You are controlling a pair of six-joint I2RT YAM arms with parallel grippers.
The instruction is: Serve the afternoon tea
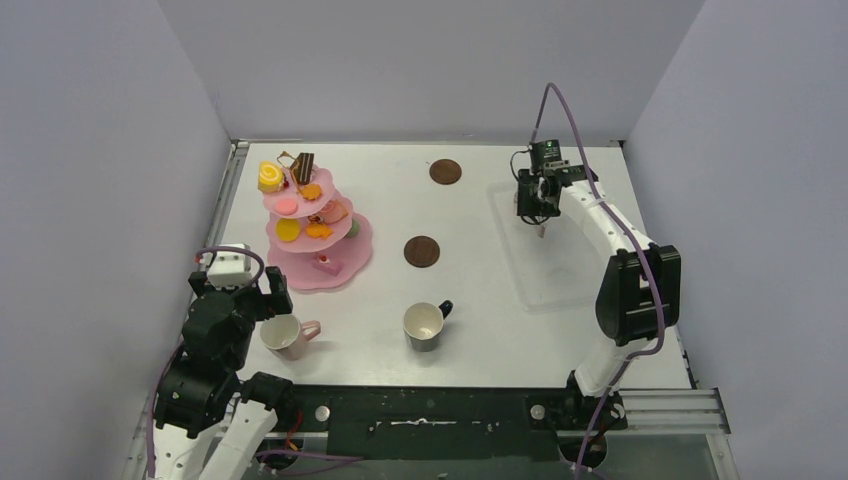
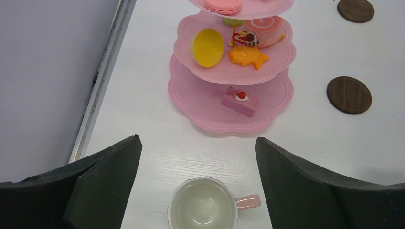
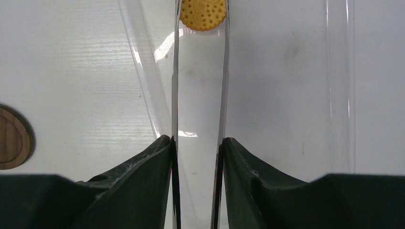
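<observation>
The pink three-tier stand (image 1: 345,262) (image 2: 200,102) stands at the left with toy pastries on every tier. In front of it is the pink mug (image 1: 285,336) (image 2: 203,206), upright and empty. My left gripper (image 1: 268,300) (image 2: 198,143) hovers open just above and behind it. The black mug (image 1: 425,325) stands mid-front. Two brown coasters (image 1: 445,171) (image 1: 421,251) lie in the middle. My right gripper (image 1: 540,212) (image 3: 197,143) is shut on the metal tongs (image 3: 175,95), and a yellow biscuit (image 3: 203,13) sits between their tips over the clear tray.
The clear plastic tray (image 1: 520,270) (image 3: 143,71) lies at the right under my right arm. Grey walls close the table on the left, back and right. One coaster (image 3: 12,137) shows at the left edge of the right wrist view.
</observation>
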